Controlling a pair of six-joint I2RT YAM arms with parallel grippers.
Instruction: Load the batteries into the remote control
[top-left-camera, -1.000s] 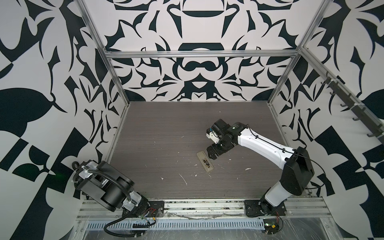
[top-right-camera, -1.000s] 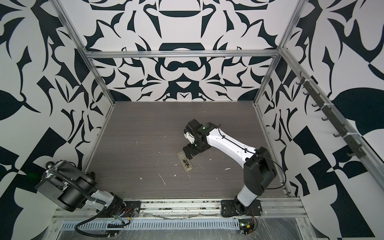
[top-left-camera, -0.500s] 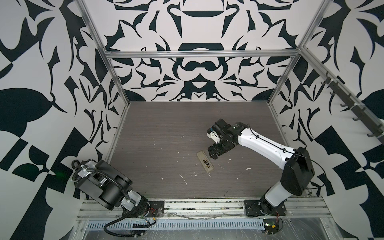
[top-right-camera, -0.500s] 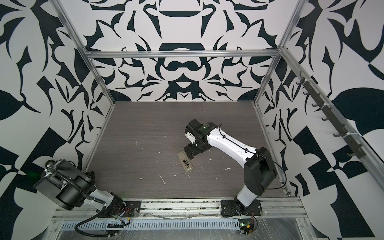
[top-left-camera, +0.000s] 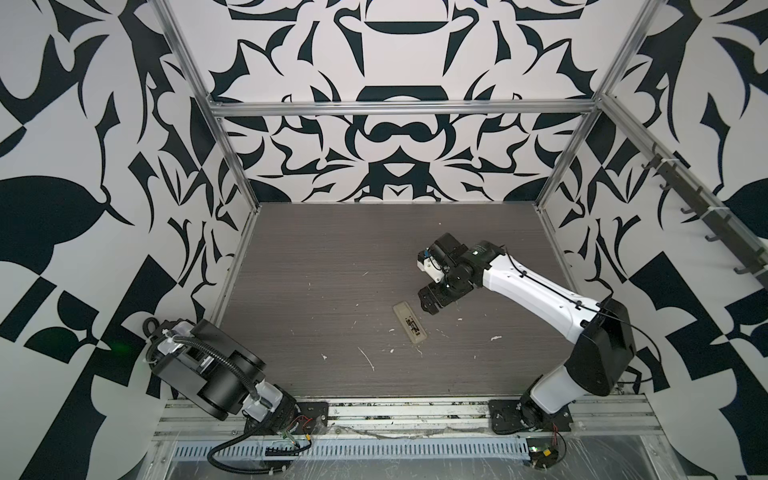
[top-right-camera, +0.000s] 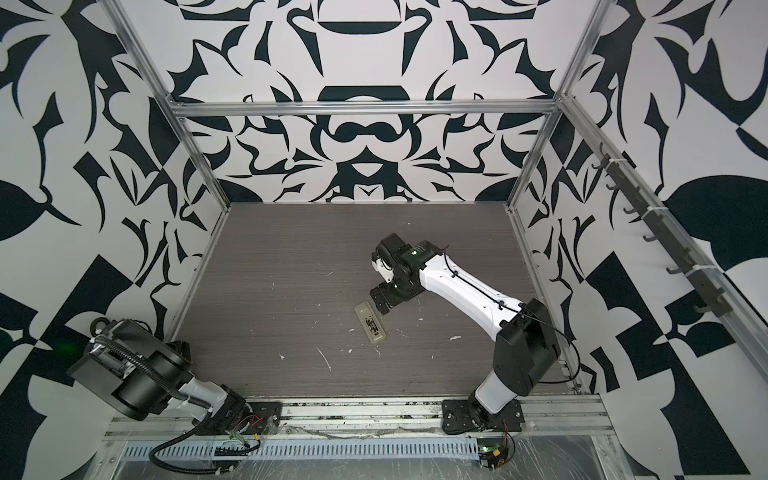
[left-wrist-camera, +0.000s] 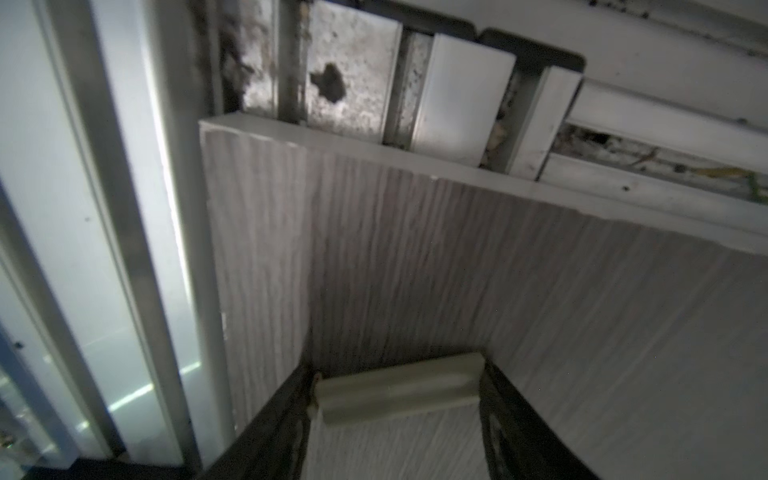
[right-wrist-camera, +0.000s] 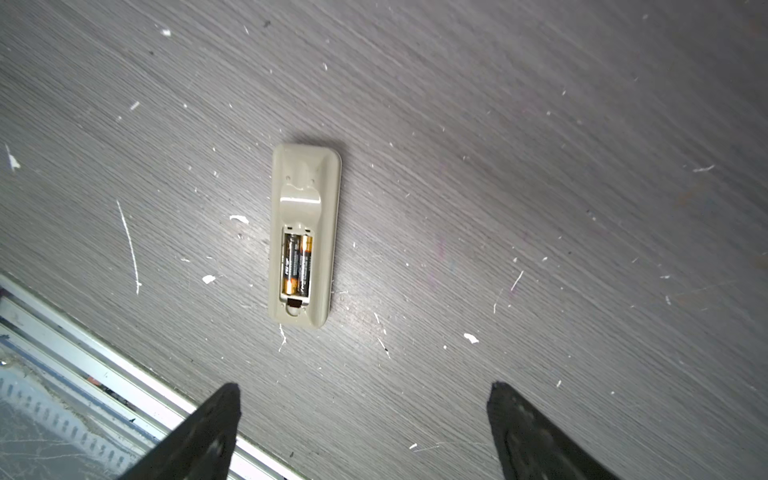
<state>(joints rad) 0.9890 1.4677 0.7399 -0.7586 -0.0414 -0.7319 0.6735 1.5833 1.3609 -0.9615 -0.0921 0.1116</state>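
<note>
The right hand (right-wrist-camera: 363, 392) is hovering above the surface (right-wrist-camera: 540, 166) with its fingers spread wide and gripping nothing. Just ahead of its fingertips the remote control (right-wrist-camera: 305, 187) is lying back-up, and the batteries (right-wrist-camera: 297, 266) are sitting side by side in its open recess. The left hand (left-wrist-camera: 397, 370) is framing a pale ridged piece (left-wrist-camera: 399, 390) that is touching both fingers (left-wrist-camera: 282, 415); whether it is clamped I cannot tell

The remote control (right-wrist-camera: 305, 187) is pale beige plastic, smooth with a faint sheen; the batteries (right-wrist-camera: 297, 266) in it are glossy black with copper bands. Around the remote control the table (right-wrist-camera: 540, 166) is matt grey wood-grain, scratched white. The cover (left-wrist-camera: 399, 386) is the same beige plastic, ridged and matt.
</note>
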